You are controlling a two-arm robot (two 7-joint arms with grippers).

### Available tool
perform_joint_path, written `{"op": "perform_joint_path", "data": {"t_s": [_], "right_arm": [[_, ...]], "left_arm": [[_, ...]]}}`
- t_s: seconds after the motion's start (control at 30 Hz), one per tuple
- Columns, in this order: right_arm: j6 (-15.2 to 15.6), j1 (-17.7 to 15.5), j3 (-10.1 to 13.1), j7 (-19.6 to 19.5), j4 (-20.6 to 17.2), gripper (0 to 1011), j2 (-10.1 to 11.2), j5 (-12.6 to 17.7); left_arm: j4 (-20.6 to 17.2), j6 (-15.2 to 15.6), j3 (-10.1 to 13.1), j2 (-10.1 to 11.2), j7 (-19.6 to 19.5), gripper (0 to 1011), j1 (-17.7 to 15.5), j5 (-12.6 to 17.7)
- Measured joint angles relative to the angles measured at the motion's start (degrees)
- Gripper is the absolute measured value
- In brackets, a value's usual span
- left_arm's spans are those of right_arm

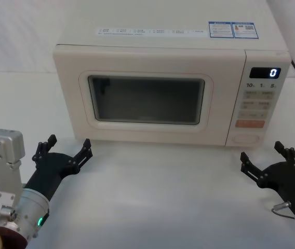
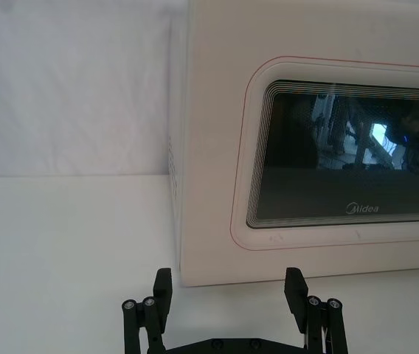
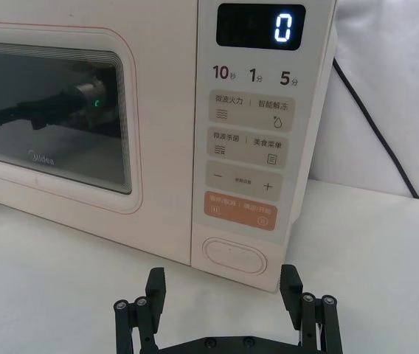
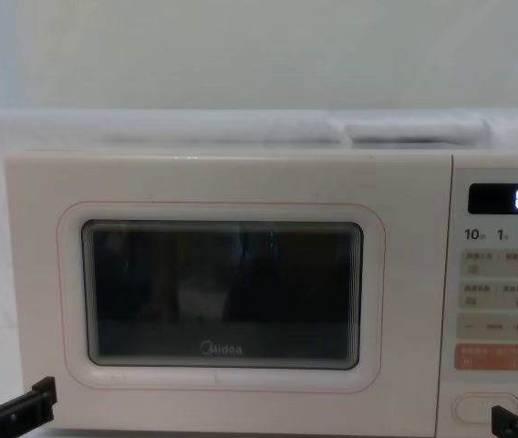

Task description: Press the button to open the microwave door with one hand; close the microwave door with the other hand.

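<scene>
Both grippers are held low over the white table [image 1: 163, 197], clear of the microwave, with fingers spread apart and nothing between them. Left gripper [image 1: 67, 149] is placed before the lower left corner of the microwave door [image 1: 147, 98], which is seen shut and flush with the cabinet. Right gripper [image 1: 267, 157] is placed just before the control panel [image 3: 250, 140], roughly in line with the button [image 3: 234, 257] at its bottom, under the orange key [image 3: 240, 211]; the display [image 3: 261, 26] is lit with a 0
</scene>
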Motion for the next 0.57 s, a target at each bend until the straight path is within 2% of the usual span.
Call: {"op": "perform_joint_path", "data": {"t_s": [0.57], "right_arm": [[0.00,0.00,0.00,0.00,0.00,1002,0.00,0.00]], "left_arm": [[0.00,0.00,0.00,0.00,0.00,1001,0.00,0.00]]}}
